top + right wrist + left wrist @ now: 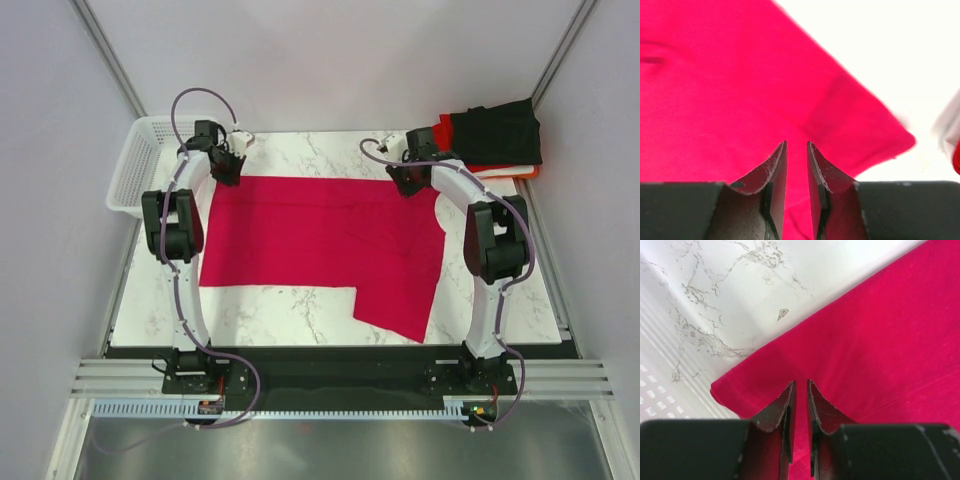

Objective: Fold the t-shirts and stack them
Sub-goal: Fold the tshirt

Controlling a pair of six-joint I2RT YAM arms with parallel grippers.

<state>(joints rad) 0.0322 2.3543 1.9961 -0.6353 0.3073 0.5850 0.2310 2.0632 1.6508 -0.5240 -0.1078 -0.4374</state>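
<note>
A crimson-pink t-shirt (pixel 320 245) lies spread on the marble table, with a flap reaching toward the near right. My left gripper (pixel 228 170) is at its far-left corner and my right gripper (pixel 408 183) at its far-right corner. In the left wrist view the jaws (pixel 801 385) stand almost closed with the crimson cloth (pixel 880 340) lying flat beneath them. In the right wrist view the jaws (pixel 796 145) are slightly open above the cloth (pixel 715 100). A folded black t-shirt (pixel 495 135) tops a stack at the far right, with white (pixel 497 171) and orange-red (pixel 532 172) edges under it.
A white mesh basket (pixel 140 160) stands at the table's far left; its wall shows in the left wrist view (pixel 655 390). The stack's edge shows at the right of the right wrist view (pixel 952 135). Booth walls close in on both sides.
</note>
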